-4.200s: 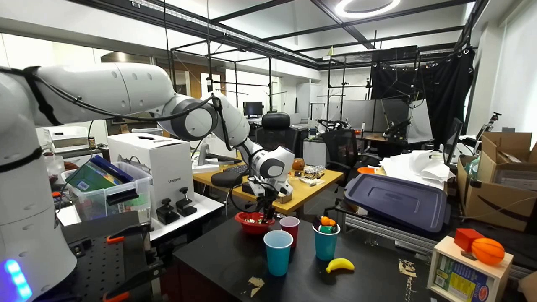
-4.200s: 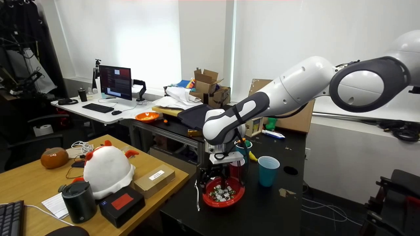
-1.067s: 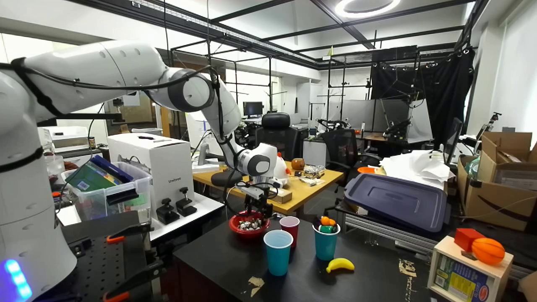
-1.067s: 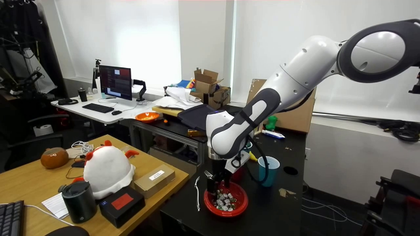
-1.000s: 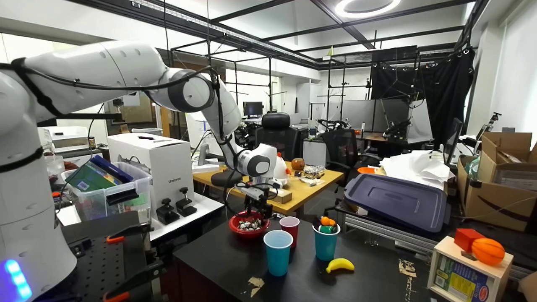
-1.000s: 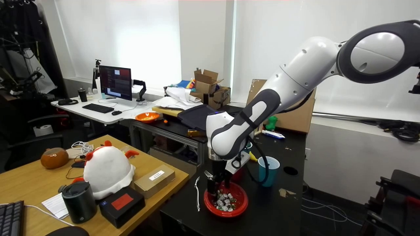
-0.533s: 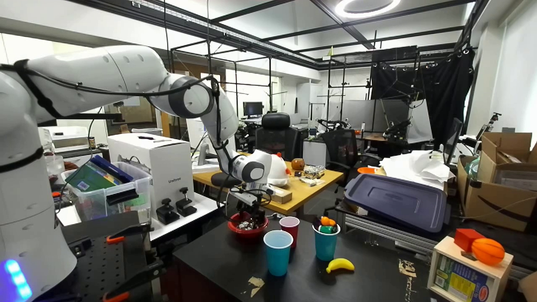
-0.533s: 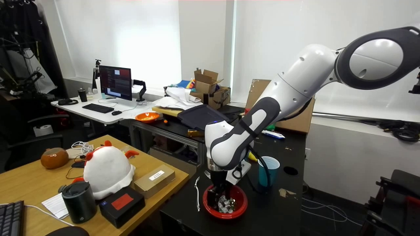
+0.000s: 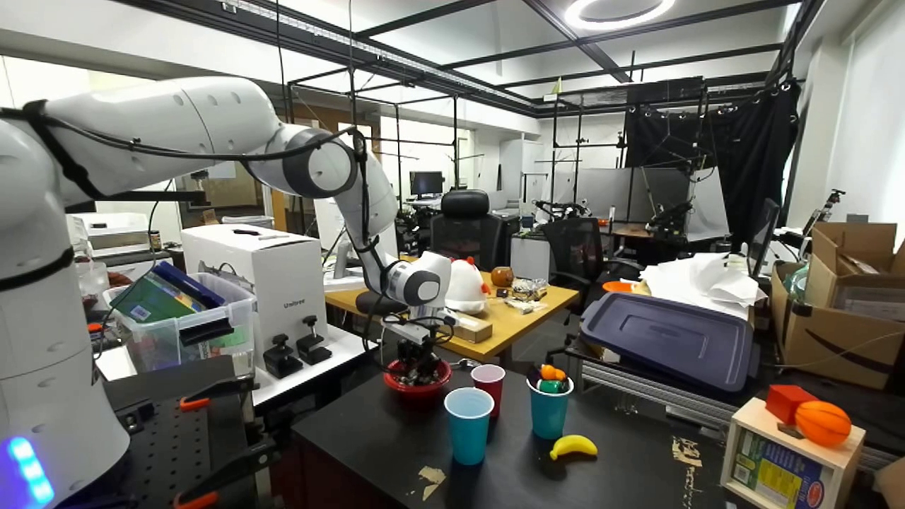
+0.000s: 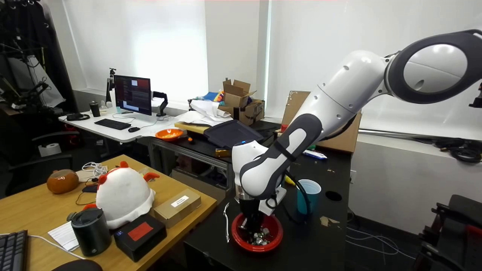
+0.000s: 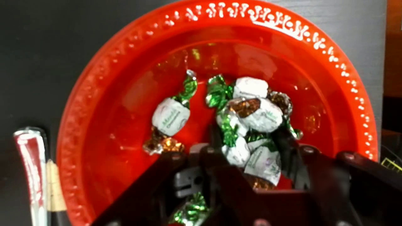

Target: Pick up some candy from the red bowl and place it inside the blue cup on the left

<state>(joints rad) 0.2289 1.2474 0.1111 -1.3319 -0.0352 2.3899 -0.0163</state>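
Wrapped candies in white, green and brown foil lie in the red bowl point(image 11: 91, 84), seen from above in the wrist view. My gripper point(image 11: 248, 135) reaches down inside this bowl, its two dark fingers closed in around a cluster of candy point(image 11: 262, 161). One candy point(image 11: 171, 116) rests apart, left of the fingers. Both exterior views have the gripper point(image 10: 251, 226) low in the bowl, the fingers down among the candy. The plain blue cup point(image 9: 469, 433) stands upright on the black table, nearer the first exterior camera than the bowl; it appears only in the exterior views point(image 10: 314, 194).
A pinkish-red cup point(image 9: 489, 387) sits between bowl and blue cup. Beyond it are a teal cup with toys point(image 9: 549, 413) and a toy banana point(image 9: 573, 446). A metal utensil point(image 11: 31, 175) lies beside the bowl. A wooden box point(image 9: 792, 452) stands farther along.
Over the last second the gripper has sunk deeper into the bowl, and its fingers have closed in on the candy. The bowl has shifted slightly; the cups have stayed put.
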